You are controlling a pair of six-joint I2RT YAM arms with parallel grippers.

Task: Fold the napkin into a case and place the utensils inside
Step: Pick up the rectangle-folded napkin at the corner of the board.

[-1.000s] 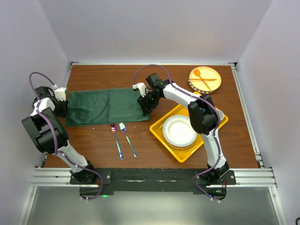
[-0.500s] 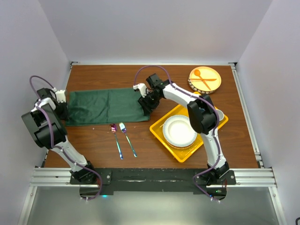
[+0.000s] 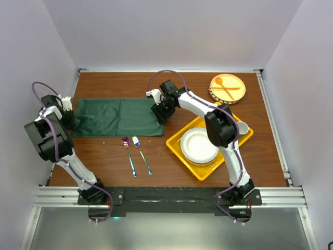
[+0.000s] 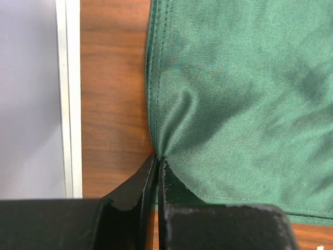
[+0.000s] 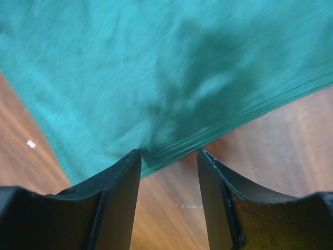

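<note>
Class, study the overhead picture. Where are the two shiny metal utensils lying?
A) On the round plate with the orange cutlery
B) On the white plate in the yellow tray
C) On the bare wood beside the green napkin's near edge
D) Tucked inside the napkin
C: the utensils lie side by side on the bare table, just in front of the near edge of the napkin, not covered by the cloth.

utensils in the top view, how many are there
4. A metal utensil and a second lie side by side before the napkin; an orange spoon and orange fork lie crossed on the round plate, back right.
</note>
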